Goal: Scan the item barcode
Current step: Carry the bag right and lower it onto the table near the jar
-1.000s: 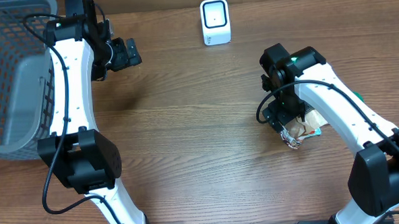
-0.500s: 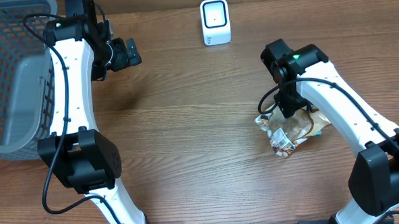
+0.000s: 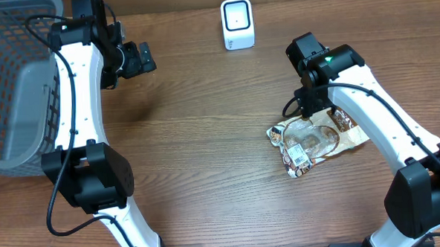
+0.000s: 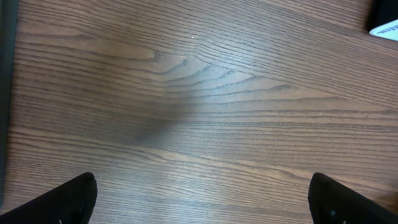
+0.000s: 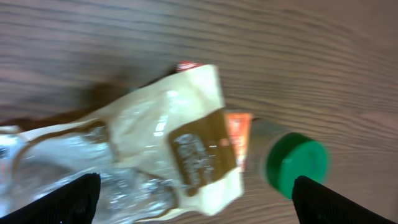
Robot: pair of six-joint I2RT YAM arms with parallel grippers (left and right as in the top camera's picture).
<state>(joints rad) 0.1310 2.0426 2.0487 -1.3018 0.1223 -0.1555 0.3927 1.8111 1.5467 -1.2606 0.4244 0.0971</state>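
The item, a cream and brown snack bag (image 3: 315,139), lies flat on the table with its white barcode label (image 3: 299,156) facing up at its front left. My right gripper (image 3: 307,107) hovers over the bag's back edge, open and empty. In the right wrist view the bag (image 5: 155,143) spreads below and between the two fingertips (image 5: 74,199), apart from both. The white scanner (image 3: 237,24) stands at the back centre. My left gripper (image 3: 138,59) hangs open at the back left, with only bare wood between its fingers (image 4: 62,202).
A grey mesh basket (image 3: 10,80) fills the far left. A bottle with a green cap (image 5: 295,162) lies just right of the bag under my right arm. The scanner's white corner (image 4: 385,28) shows top right in the left wrist view.
The bag has shifted left and spread out flat, showing its barcode label. My right gripper has pulled back toward the rear of the table. The left arm has not moved.
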